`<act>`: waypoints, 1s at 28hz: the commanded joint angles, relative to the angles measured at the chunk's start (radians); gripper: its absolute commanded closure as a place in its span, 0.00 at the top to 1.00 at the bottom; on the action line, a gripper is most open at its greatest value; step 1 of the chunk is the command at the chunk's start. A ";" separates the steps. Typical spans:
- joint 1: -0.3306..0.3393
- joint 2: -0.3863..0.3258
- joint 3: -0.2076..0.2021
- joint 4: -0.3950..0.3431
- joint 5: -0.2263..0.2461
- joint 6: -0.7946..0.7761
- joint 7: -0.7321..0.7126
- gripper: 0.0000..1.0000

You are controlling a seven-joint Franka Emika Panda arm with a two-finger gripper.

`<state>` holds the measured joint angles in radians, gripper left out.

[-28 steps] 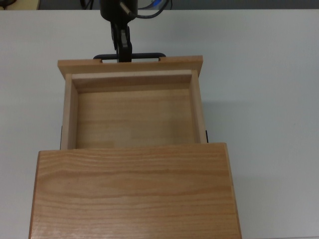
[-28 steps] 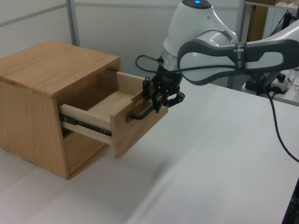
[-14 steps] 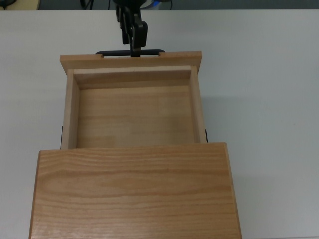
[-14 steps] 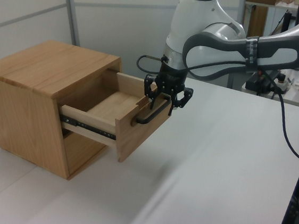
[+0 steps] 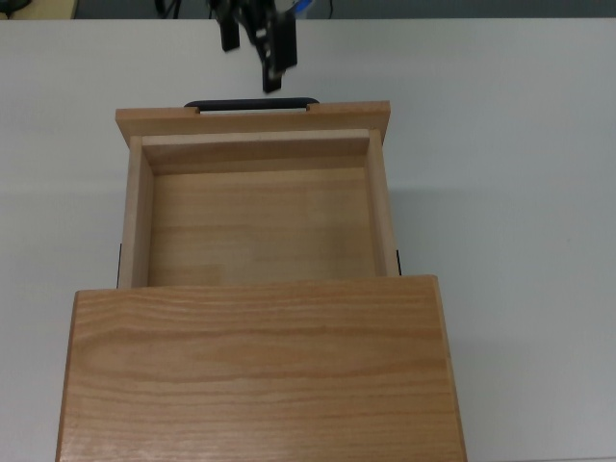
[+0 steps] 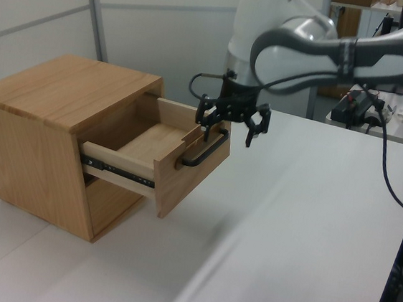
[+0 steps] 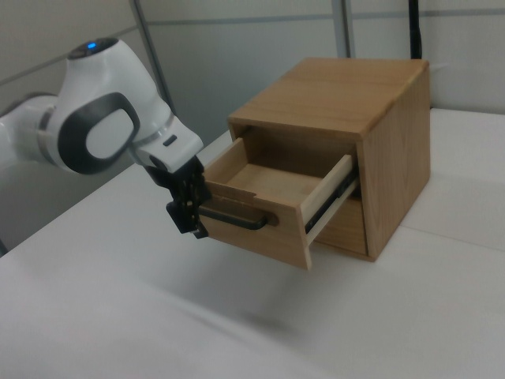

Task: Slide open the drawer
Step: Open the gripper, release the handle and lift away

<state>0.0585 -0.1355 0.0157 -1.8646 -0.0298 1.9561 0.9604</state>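
**Drawer extended, end effector clear of handle**

The drawer (image 5: 258, 207) is pulled well out of the cabinet (image 5: 258, 371), its tray empty. The cabinet stands on the white desk (image 5: 520, 192). The black handle (image 5: 251, 103) sits on the front panel. The end effector (image 6: 232, 118) hovers just above the handle with its fingers spread apart, gripping nothing.

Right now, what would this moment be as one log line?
drawer: pulled out, empty | end effector: open, off the handle | cabinet: on table
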 commanded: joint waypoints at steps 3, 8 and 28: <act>-0.002 -0.039 -0.017 0.091 0.070 -0.225 -0.382 1.00; -0.002 -0.032 -0.017 0.133 0.062 -0.333 -0.621 1.00; -0.002 -0.012 -0.011 0.168 -0.028 -0.509 -1.055 1.00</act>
<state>0.0549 -0.1676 0.0078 -1.7453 -0.0474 1.5048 -0.0590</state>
